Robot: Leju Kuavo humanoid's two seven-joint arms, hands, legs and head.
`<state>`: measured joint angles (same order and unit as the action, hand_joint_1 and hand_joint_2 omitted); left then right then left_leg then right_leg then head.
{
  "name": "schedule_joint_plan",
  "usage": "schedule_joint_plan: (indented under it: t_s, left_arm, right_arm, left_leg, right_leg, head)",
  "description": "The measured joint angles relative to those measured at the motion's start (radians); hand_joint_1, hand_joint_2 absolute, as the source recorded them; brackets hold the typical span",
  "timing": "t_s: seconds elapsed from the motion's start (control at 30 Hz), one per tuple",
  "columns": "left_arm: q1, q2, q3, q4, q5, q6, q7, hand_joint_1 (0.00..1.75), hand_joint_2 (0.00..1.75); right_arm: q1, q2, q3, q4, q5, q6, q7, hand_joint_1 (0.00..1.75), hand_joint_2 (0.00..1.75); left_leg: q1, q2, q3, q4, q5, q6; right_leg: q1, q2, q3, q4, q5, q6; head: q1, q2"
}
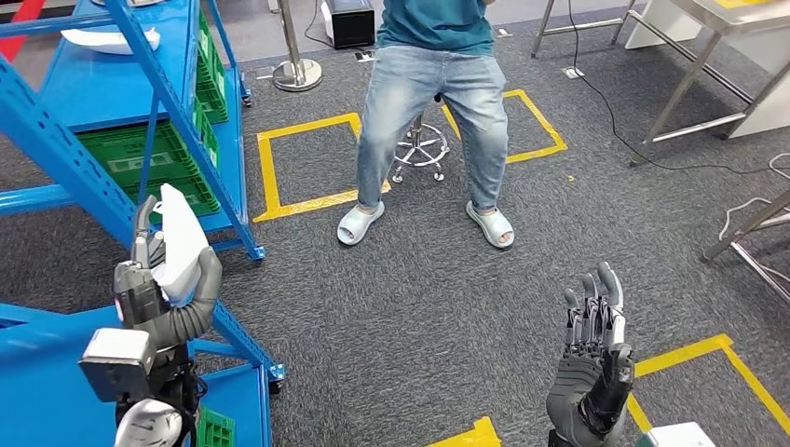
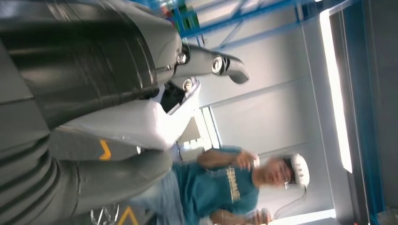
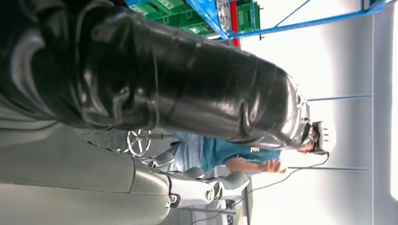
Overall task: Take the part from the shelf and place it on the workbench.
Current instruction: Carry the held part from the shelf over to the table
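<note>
My left hand (image 1: 160,284) is raised at the lower left and grips a white curved part (image 1: 179,240), which stands upright between thumb and fingers. In the left wrist view the same white part (image 2: 136,123) lies across the palm under the dark fingers (image 2: 206,63). My right hand (image 1: 592,358) is raised at the lower right, fingers straight up and apart, with nothing in it. The right wrist view has that hand's dark ribbed cover (image 3: 164,79) and pale fingers (image 3: 206,187). The blue shelf (image 1: 121,140) stands on my left.
A person in jeans and a teal shirt (image 1: 436,121) sits straight ahead on a stool (image 1: 419,149). Green crates (image 1: 154,163) sit on the shelf, with another white part (image 1: 110,39) on an upper level. Yellow floor tape (image 1: 307,168) marks squares. Metal table legs (image 1: 689,84) stand at the right.
</note>
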<state>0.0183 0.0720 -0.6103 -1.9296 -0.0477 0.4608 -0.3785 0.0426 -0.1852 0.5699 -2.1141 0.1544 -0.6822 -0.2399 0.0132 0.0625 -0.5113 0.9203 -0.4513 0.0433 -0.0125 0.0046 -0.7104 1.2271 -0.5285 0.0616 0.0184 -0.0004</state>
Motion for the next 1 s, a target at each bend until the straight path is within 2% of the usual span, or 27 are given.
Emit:
schedule_joint_plan:
  t_s: [0.03, 0.1, 0.13, 0.17, 0.2, 0.27, 0.3, 0.33, 0.37, 0.43, 0.47, 0.5, 0.53, 0.57, 0.6, 0.67, 0.7, 0.73, 0.77, 0.8, 0.83, 0.87, 0.93, 0.97, 1.0]
  left_arm:
    - [0.000, 0.000, 0.000, 0.000, 0.000, 0.000, 0.000, 1.75, 1.75]
    - [0.000, 0.000, 0.000, 0.000, 0.000, -0.001, 0.000, 1.75, 1.75]
    - [0.000, 0.000, 0.000, 0.000, 0.000, -0.002, 0.000, 1.75, 1.75]
    - [0.000, 0.000, 0.000, 0.000, 0.000, -0.002, -0.001, 1.75, 1.75]
    - [0.000, 0.000, -0.001, -0.001, 0.000, -0.003, -0.002, 1.75, 1.75]
    - [0.000, -0.001, -0.002, -0.001, 0.000, -0.003, -0.004, 1.75, 1.75]
    - [0.000, -0.001, -0.002, -0.002, 0.000, -0.003, -0.005, 1.75, 1.75]
    - [-0.001, -0.002, -0.002, -0.002, 0.000, -0.003, -0.006, 1.75, 1.75]
    - [-0.001, -0.002, -0.002, -0.003, 0.000, -0.003, -0.007, 1.75, 1.75]
    - [0.000, -0.001, -0.003, -0.005, 0.001, -0.003, -0.010, 1.75, 1.75]
    - [0.001, -0.001, -0.003, -0.005, 0.002, -0.003, -0.011, 1.75, 1.75]
    - [0.003, -0.001, -0.003, -0.005, 0.003, -0.003, -0.011, 1.75, 1.75]
    - [0.003, -0.001, -0.003, -0.005, 0.004, -0.003, -0.011, 1.75, 1.75]
    - [0.004, -0.001, -0.003, -0.005, 0.004, -0.003, -0.011, 1.75, 1.75]
    - [0.003, -0.001, -0.004, -0.005, 0.004, -0.003, -0.011, 1.75, 1.75]
    - [0.003, -0.001, -0.004, -0.006, 0.004, -0.003, -0.013, 1.75, 1.75]
    - [0.003, -0.001, -0.005, -0.006, 0.005, -0.003, -0.014, 1.75, 1.75]
    - [0.003, -0.001, -0.005, -0.006, 0.007, -0.003, -0.016, 1.75, 1.75]
    - [0.003, -0.001, -0.005, -0.006, 0.009, -0.003, -0.017, 1.75, 1.75]
    - [0.002, -0.002, -0.005, -0.006, 0.011, -0.003, -0.017, 1.75, 1.75]
    - [0.002, -0.002, -0.006, -0.006, 0.013, -0.003, -0.018, 1.75, 1.75]
    - [0.002, -0.002, -0.006, -0.006, 0.014, -0.003, -0.019, 1.75, 1.75]
    - [0.003, -0.002, -0.006, -0.006, 0.015, -0.003, -0.020, 1.75, 1.75]
    - [0.004, -0.002, -0.006, -0.006, 0.015, -0.003, -0.021, 1.75, 1.75]
    - [0.005, -0.002, -0.006, -0.006, 0.015, -0.003, -0.021, 1.75, 1.75]
  right_arm:
    - [0.001, -0.001, 0.000, 0.000, -0.001, 0.000, 0.000, 0.00, 0.00]
    - [0.000, -0.002, 0.000, 0.001, -0.001, 0.000, -0.001, 0.00, 0.00]
    - [0.000, -0.003, 0.000, 0.001, -0.001, 0.000, -0.001, 0.00, 0.00]
    - [-0.001, -0.003, 0.000, 0.001, -0.001, 0.000, -0.002, 0.00, 0.00]
    - [-0.002, -0.003, 0.000, 0.001, -0.001, 0.000, -0.003, 0.00, 0.00]
    - [-0.003, -0.004, 0.000, 0.001, -0.001, 0.000, -0.004, 0.00, 0.00]
    - [-0.002, -0.004, 0.000, 0.001, -0.001, 0.000, -0.005, 0.00, 0.00]
    - [-0.002, -0.004, 0.000, 0.001, -0.001, 0.000, -0.006, 0.00, 0.00]
    - [-0.003, -0.004, 0.000, 0.001, -0.001, 0.000, -0.006, 0.00, 0.00]
    - [-0.005, -0.004, 0.000, 0.001, -0.001, 0.000, -0.007, 0.00, 0.00]
    - [-0.005, -0.004, 0.000, 0.001, -0.001, 0.000, -0.008, 0.00, 0.00]
    - [-0.005, -0.004, 0.000, 0.001, -0.001, 0.000, -0.008, 0.00, 0.00]
    - [-0.004, -0.004, 0.000, 0.001, -0.001, 0.000, -0.008, 0.00, 0.00]
    - [-0.004, -0.004, 0.000, 0.001, -0.001, 0.000, -0.008, 0.00, 0.00]
    - [-0.004, -0.004, 0.000, 0.001, -0.001, 0.000, -0.008, 0.00, 0.00]
    - [-0.004, -0.004, 0.000, 0.001, -0.001, 0.000, -0.008, 0.00, 0.00]
    - [-0.004, -0.004, 0.000, 0.001, -0.001, 0.000, -0.008, 0.00, 0.00]
    - [-0.004, -0.004, 0.000, 0.001, -0.001, 0.000, -0.008, 0.00, 0.00]
    - [-0.004, -0.004, 0.000, 0.001, -0.001, 0.000, -0.008, 0.00, 0.00]
    - [-0.003, -0.004, 0.000, 0.001, -0.001, -0.001, -0.008, 0.00, 0.00]
    - [-0.001, -0.004, 0.000, 0.001, -0.001, -0.001, -0.008, 0.00, 0.00]
    - [-0.001, -0.005, 0.000, 0.001, -0.001, -0.001, -0.008, 0.00, 0.00]
    - [-0.001, -0.005, 0.000, 0.001, -0.001, -0.002, -0.008, 0.00, 0.00]
    - [-0.002, -0.006, 0.000, 0.001, -0.001, -0.002, -0.008, 0.00, 0.00]
    - [-0.001, -0.006, 0.000, 0.001, -0.001, -0.002, -0.008, 0.00, 0.00]
  left_leg:
    - [0.001, 0.007, -0.001, 0.004, -0.003, -0.005]
    - [0.007, 0.023, -0.003, 0.023, -0.016, -0.019]
    - [0.008, 0.030, -0.007, 0.035, -0.025, -0.029]
    - [0.008, 0.036, -0.010, 0.048, -0.034, -0.038]
    - [0.007, 0.041, -0.012, 0.058, -0.040, -0.045]
    - [0.009, 0.055, -0.012, 0.065, -0.046, -0.056]
    - [0.013, 0.054, -0.012, 0.068, -0.051, -0.062]
    - [0.015, 0.039, -0.018, 0.081, -0.063, -0.066]
    - [0.017, 0.015, -0.034, 0.113, -0.085, -0.068]
    - [0.016, -0.038, -0.096, 0.238, -0.144, -0.066]
    - [0.015, -0.050, -0.133, 0.308, -0.166, -0.064]
    - [0.013, -0.055, -0.161, 0.356, -0.174, -0.061]
    - [0.011, -0.058, -0.174, 0.369, -0.165, -0.057]
    - [0.009, -0.063, -0.165, 0.337, -0.136, -0.051]
    - [0.008, -0.075, -0.139, 0.274, -0.099, -0.046]
    - [0.008, -0.125, -0.078, 0.142, -0.049, -0.038]
    - [0.007, -0.142, -0.059, 0.106, -0.041, -0.037]
    - [0.005, -0.149, -0.050, 0.092, -0.042, -0.036]
    - [0.003, -0.137, -0.046, 0.090, -0.039, -0.034]
    - [0.002, -0.123, -0.044, 0.086, -0.035, -0.029]
    - [0.003, -0.109, -0.042, 0.080, -0.032, -0.023]
    - [0.003, -0.094, -0.039, 0.075, -0.028, -0.018]
    - [-0.003, -0.065, -0.038, 0.070, -0.027, -0.009]
    - [-0.007, -0.049, -0.039, 0.071, -0.028, -0.006]
    - [-0.011, -0.033, -0.041, 0.072, -0.030, -0.004]
  right_leg:
    - [-0.007, -0.002, 0.002, -0.008, 0.014, 0.006]
    - [-0.020, -0.025, 0.055, -0.120, 0.067, 0.021]
    - [-0.021, -0.041, 0.086, -0.173, 0.084, 0.023]
    - [-0.020, -0.052, 0.107, -0.207, 0.091, 0.018]
    - [-0.017, -0.055, 0.113, -0.217, 0.087, 0.008]
    - [-0.010, -0.035, 0.108, -0.208, 0.083, -0.018]
    - [-0.009, -0.024, 0.107, -0.207, 0.084, -0.027]
    - [-0.009, -0.013, 0.107, -0.208, 0.085, -0.034]
    - [-0.010, -0.001, 0.108, -0.210, 0.087, -0.041]
    - [-0.007, 0.021, 0.107, -0.211, 0.089, -0.050]
    - [-0.004, 0.035, 0.105, -0.211, 0.090, -0.052]
    - [-0.001, 0.049, 0.104, -0.211, 0.090, -0.054]
    - [0.002, 0.065, 0.104, -0.211, 0.090, -0.054]
    - [0.003, 0.081, 0.104, -0.211, 0.091, -0.054]
    - [0.003, 0.096, 0.105, -0.210, 0.091, -0.053]
    - [0.002, 0.126, 0.102, -0.210, 0.094, -0.048]
    - [0.000, 0.139, 0.099, -0.210, 0.096, -0.042]
    - [-0.003, 0.151, 0.095, -0.212, 0.099, -0.036]
    - [-0.006, 0.163, 0.091, -0.215, 0.103, -0.028]
    - [-0.008, 0.166, 0.085, -0.214, 0.105, -0.022]
    - [-0.006, 0.148, 0.077, -0.206, 0.100, -0.017]
    - [-0.003, 0.116, 0.063, -0.181, 0.085, -0.015]
    - [0.002, 0.039, 0.015, -0.073, 0.028, -0.014]
    - [0.002, 0.019, -0.014, -0.005, -0.004, -0.013]
    - [0.002, 0.010, -0.035, 0.048, -0.024, -0.013]
  head:
    - [0.002, 0.000]
    - [0.006, 0.000]
    - [0.008, 0.000]
    - [0.009, 0.000]
    - [0.006, 0.000]
    - [-0.001, 0.000]
    - [-0.005, 0.000]
    - [-0.009, 0.000]
    - [-0.014, 0.000]
    - [-0.030, 0.000]
    - [-0.037, 0.000]
    - [-0.044, 0.000]
    - [-0.048, 0.000]
    - [-0.051, 0.000]
    - [-0.054, 0.000]
    - [-0.058, 0.000]
    - [-0.060, 0.000]
    - [-0.060, 0.000]
    - [-0.061, 0.000]
    - [-0.061, 0.000]
    - [-0.058, 0.000]
    - [-0.052, 0.000]
    - [-0.036, 0.000]
    - [-0.029, 0.000]
    - [-0.025, 0.000]
